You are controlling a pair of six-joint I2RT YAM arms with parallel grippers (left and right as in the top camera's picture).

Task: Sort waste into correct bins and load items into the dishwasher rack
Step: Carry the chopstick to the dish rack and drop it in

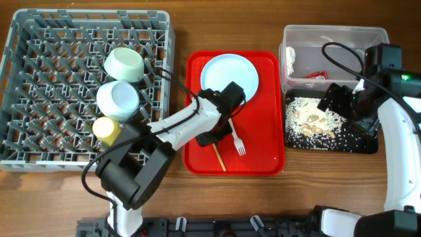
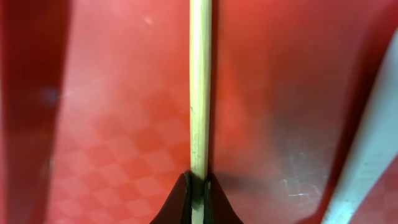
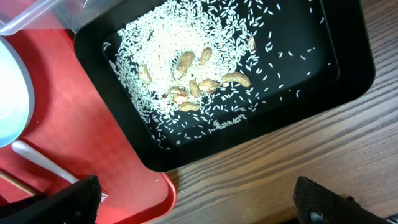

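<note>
My left gripper [image 1: 212,140] is down on the red serving tray [image 1: 197,158], shut on the thin wooden chopstick [image 1: 219,158]; the left wrist view shows the jaws [image 2: 199,199] pinching the chopstick [image 2: 199,93]. A white fork [image 1: 237,141] lies beside it, and the pale blue plate [image 1: 230,74] sits at the tray's back. Two blue-green bowls [image 1: 125,64] [image 1: 118,99] and the yellow cup [image 1: 106,130] stand in the grey rack [image 1: 39,79]. My right gripper [image 3: 199,205] is open and empty above the black tray [image 3: 348,68] holding rice grains and scraps [image 3: 186,81]. The clear tub [image 1: 329,39] holds white paper [image 1: 290,60] and the red sachet [image 1: 316,75].
The black tray [image 1: 329,146] lies right of the red tray, just in front of the clear tub. Bare wooden table [image 1: 329,184] shows in front. Cables run along the right arm [image 1: 395,131].
</note>
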